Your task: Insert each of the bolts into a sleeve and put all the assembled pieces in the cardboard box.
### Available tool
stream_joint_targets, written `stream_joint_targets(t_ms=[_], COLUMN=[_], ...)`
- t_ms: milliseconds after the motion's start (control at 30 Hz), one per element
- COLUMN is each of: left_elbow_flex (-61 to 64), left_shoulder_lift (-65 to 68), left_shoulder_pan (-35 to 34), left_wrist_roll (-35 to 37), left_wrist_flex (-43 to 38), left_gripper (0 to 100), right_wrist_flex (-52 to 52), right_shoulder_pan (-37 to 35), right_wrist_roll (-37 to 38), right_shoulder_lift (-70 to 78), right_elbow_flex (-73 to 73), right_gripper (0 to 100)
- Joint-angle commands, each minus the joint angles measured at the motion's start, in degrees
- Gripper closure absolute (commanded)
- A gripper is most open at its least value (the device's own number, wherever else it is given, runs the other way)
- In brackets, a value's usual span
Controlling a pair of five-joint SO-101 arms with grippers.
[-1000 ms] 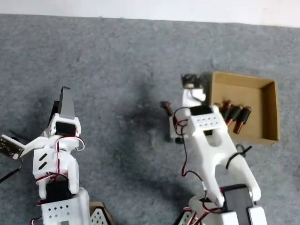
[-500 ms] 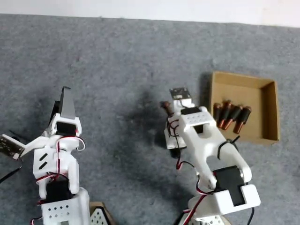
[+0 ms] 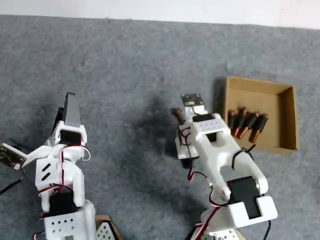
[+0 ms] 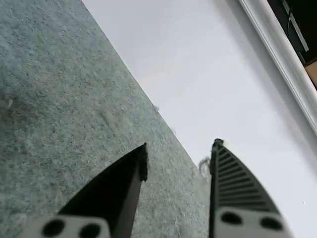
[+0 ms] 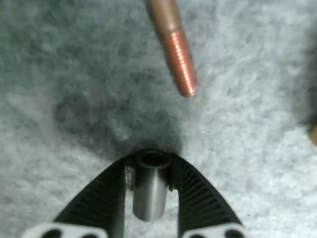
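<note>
Grey carpet covers the desk (image 3: 115,65). We see the right gripper (image 5: 149,164), back from the cardboard box (image 3: 289,120), clamping a sleeve (image 5: 149,196) just behind the lying bolt (image 5: 173,44), and letting it go comes next; the left gripper (image 4: 180,145) rests open.

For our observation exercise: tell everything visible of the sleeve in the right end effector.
The sleeve is a short grey tube, metal by its look, with a dark hollow bore at its open end. It is clamped between the black ribbed fingers of the right end effector, open end facing outward above the grey carpet, apart from the copper-coloured bolt lying ahead.
</note>
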Motion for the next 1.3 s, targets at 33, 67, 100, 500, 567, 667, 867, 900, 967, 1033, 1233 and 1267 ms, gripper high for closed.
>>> stream_joint_targets(t_ms=[33,67,100,500,567,667,867,900,967,1033,1233,1267], left_elbow_flex=[0.3,0.3,0.3,0.3,0.3,0.3,0.3,0.3,0.3,0.3,0.3,0.2], left_shoulder_lift=[-0.7,-0.7,-0.7,-0.7,-0.7,-0.7,-0.7,-0.7,-0.7,-0.7,-0.7,-0.7], left_shoulder_pan=[0.7,0.7,0.7,0.7,0.7,0.7,0.7,0.7,0.7,0.7,0.7,0.7], left_wrist_roll=[0.4,0.4,0.4,0.4,0.4,0.4,0.4,0.4,0.4,0.4,0.4,0.4], left_wrist_flex=[-1.1,-1.1,-1.1,-1.1,-1.1,-1.1,-1.1,-1.1,-1.1,-1.1,-1.1,-1.1], left_gripper=[80,80,80,80,80,80,80,80,80,80,80,80], right_wrist_flex=[1.5,2.7,4.4,8.8,8.8,8.8,10.3,10.7,11.3,11.3,11.4,11.4], right_shoulder_pan=[-0.7,-0.7,-0.7,-0.9,-1.0,-1.1,-1.1,-1.1,-1.1,-1.1,-1.1,-1.1], right_wrist_roll=[0.4,0.4,0.4,0.4,0.4,0.4,1.3,2.1,2.6,2.8,2.8,2.8], right_shoulder_lift=[1.8,1.8,1.8,1.7,1.6,1.6,1.6,1.6,1.6,1.6,1.6,1.6], right_elbow_flex=[0.6,-0.1,-1.3,-5.1,-5.1,-5.1,-5.3,-5.1,-5.3,-5.1,-5.1,-5.1], right_gripper=[97.9,96.7,94.7,89.2,89.2,89.2,89.2,89.2,89.2,89.2,89.2,89.2])
